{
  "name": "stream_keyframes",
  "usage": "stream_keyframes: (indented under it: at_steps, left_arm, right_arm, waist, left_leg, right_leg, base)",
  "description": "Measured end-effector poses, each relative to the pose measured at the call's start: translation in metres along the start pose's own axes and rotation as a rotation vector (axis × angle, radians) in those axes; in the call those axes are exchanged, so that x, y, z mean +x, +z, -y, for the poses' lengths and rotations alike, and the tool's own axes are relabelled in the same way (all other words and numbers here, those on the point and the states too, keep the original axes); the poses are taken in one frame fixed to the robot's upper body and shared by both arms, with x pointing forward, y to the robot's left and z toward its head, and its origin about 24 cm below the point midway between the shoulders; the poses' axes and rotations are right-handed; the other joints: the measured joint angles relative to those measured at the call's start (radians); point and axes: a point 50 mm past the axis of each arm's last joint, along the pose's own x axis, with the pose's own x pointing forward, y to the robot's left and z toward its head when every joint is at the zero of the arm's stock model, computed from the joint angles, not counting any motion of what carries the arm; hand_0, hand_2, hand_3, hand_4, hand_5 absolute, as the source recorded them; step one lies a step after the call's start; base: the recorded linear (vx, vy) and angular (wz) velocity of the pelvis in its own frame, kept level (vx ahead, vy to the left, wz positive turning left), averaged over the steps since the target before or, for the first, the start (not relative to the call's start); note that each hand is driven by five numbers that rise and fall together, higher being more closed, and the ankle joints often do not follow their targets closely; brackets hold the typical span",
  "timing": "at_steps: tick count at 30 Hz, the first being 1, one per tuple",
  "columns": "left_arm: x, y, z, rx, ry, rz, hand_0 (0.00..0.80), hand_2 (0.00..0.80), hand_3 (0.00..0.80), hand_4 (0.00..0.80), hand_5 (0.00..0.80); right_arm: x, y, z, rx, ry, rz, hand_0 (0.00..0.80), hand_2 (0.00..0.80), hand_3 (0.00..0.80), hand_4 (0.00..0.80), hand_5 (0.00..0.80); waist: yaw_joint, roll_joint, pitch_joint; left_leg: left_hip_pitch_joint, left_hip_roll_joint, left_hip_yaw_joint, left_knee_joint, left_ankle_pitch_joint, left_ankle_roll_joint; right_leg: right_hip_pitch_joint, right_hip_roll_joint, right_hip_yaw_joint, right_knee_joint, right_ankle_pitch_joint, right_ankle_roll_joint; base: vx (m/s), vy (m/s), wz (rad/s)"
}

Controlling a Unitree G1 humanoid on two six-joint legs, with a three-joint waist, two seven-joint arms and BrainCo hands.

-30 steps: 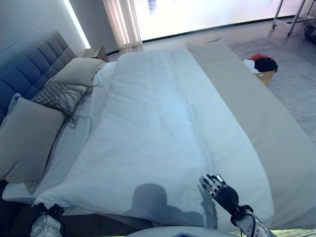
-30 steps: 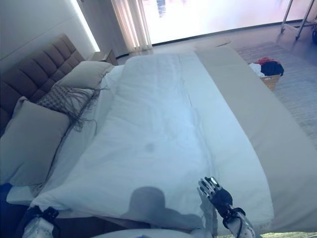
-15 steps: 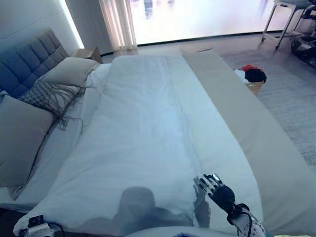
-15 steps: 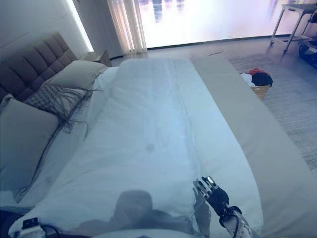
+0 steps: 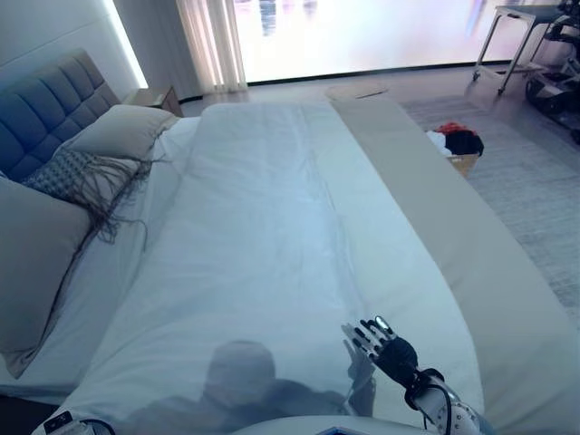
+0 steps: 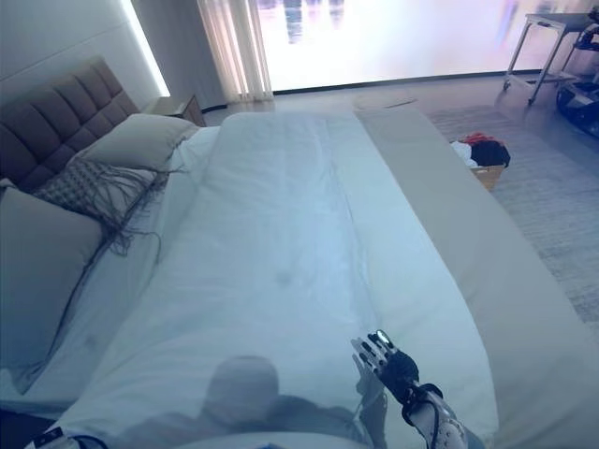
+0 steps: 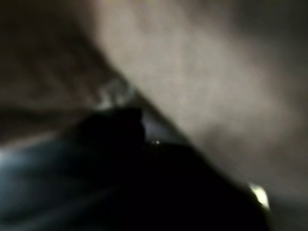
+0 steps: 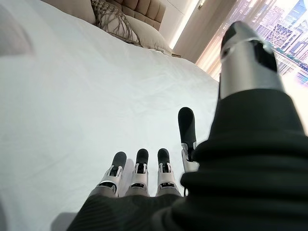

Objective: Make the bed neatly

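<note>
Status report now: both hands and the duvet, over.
Right hand open, flat on white duvet. Left hand at lower left edge, fingers unseen. Nothing in the way.

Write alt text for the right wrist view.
The right hand hovers with straight fingers over a smooth white duvet covering the bed. Beige pillows and a padded headboard lie beyond.

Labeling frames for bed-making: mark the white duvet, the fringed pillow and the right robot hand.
white duvet (image 5: 272, 236), left eye view, its flat middle.
fringed pillow (image 5: 68, 172), left eye view, its patterned face.
right robot hand (image 5: 391, 346), left eye view, its dark back.
</note>
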Motion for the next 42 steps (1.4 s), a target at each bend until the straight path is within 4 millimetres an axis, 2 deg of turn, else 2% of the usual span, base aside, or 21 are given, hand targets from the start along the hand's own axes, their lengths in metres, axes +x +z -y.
stream_keyframes:
  at_steps: [5,7,11,17,22,26,31,33,42]
  left_arm:
    - [-0.002,0.000,0.007,0.198,-0.141,0.049,0.000,0.000,0.000,0.000,0.000]
    - [-0.005,0.000,0.016,0.347,-0.239,0.096,0.000,0.000,0.000,0.000,0.000]
    - [-0.017,-0.007,0.032,0.553,-0.408,0.197,0.000,0.000,0.000,0.000,0.000]
    - [-0.038,-0.049,0.039,0.733,-0.611,0.189,0.000,0.000,0.000,0.000,0.000]
    - [-0.040,-0.060,0.034,0.754,-0.642,0.148,0.000,0.000,0.000,0.000,0.000]
    - [-0.044,-0.076,0.030,0.800,-0.679,0.111,0.000,0.000,0.000,0.000,0.000]
    - [-0.051,-0.103,0.019,0.957,-0.735,0.066,0.000,0.000,0.000,0.000,0.000]
    - [-0.052,-0.109,0.013,1.005,-0.728,0.056,0.000,0.000,0.000,0.000,0.000]
    - [-0.027,-0.102,-0.038,1.366,-0.513,0.079,0.000,0.000,0.000,0.000,0.000]
  right_arm:
    - [0.000,0.000,0.004,0.003,0.000,0.013,0.000,0.000,0.000,0.000,0.000]
    - [0.000,0.000,0.005,0.006,-0.001,0.027,0.000,0.000,0.000,0.000,0.000]
    - [0.000,0.002,0.008,0.031,-0.002,0.072,0.000,0.000,0.000,0.000,0.000]
    - [0.006,-0.004,0.001,0.080,0.014,0.110,0.000,0.000,0.000,0.000,0.000]
    - [0.011,-0.006,-0.006,0.104,0.032,0.133,0.000,0.000,0.000,0.000,0.000]
    - [0.011,-0.008,-0.002,0.108,0.010,0.132,0.000,0.000,0.000,0.000,0.000]
    - [0.011,-0.008,-0.003,0.110,0.005,0.136,0.000,0.000,0.000,0.000,0.000]
    - [0.011,-0.008,-0.002,0.112,0.000,0.135,0.000,0.000,0.000,0.000,0.000]
    - [0.010,-0.009,0.002,0.127,-0.018,0.134,0.000,0.000,0.000,0.000,0.000]
  waist:
    - [0.026,0.000,0.005]
    - [0.033,0.000,0.024]
    - [0.074,0.002,0.064]
    - [0.131,0.002,0.095]
    - [0.132,-0.005,0.091]
    - [0.131,-0.005,0.088]
    - [0.131,-0.002,0.087]
    - [0.131,-0.001,0.083]
    - [0.132,0.004,0.037]
  left_leg:
    - [-0.003,0.004,0.000,0.000,0.005,0.007]
    - [-0.001,0.006,0.000,-0.002,0.005,0.007]
    - [-0.002,0.005,-0.001,-0.008,0.005,0.007]
    - [-0.003,0.001,-0.001,-0.035,0.005,0.007]
    - [0.001,-0.004,0.001,-0.050,0.005,0.007]
    - [0.005,-0.016,0.001,-0.053,0.004,0.007]
    - [0.005,-0.031,0.006,-0.066,0.004,0.007]
    - [0.004,-0.034,0.029,-0.077,0.002,0.008]
    - [0.001,-0.049,0.053,-0.080,-0.019,0.010]
  right_leg:
    - [0.007,0.008,-0.004,-0.009,0.000,0.000]
    - [0.016,0.012,-0.011,-0.015,0.000,0.000]
    - [0.020,0.012,-0.027,-0.016,0.000,-0.001]
    - [0.022,0.011,-0.042,-0.009,0.000,-0.001]
    - [0.022,0.006,-0.043,-0.004,0.000,0.003]
    - [0.021,-0.010,-0.043,0.010,0.002,0.012]
    - [0.018,-0.025,-0.043,0.037,-0.001,0.022]
    - [0.015,-0.026,-0.042,0.041,-0.001,0.026]
    - [-0.003,-0.056,-0.037,0.073,-0.006,0.043]
  base:
    - [-0.017,-0.040,0.05]
    - [-0.020,-0.056,0.14]
    - [-0.030,-0.047,0.17]
    - [0.013,-0.011,0.21]
    - [0.027,0.041,0.10]
    - [0.013,0.030,0.06]
    - [0.007,0.011,0.18]
    - [0.021,-0.028,0.22]
    - [0.010,0.001,0.03]
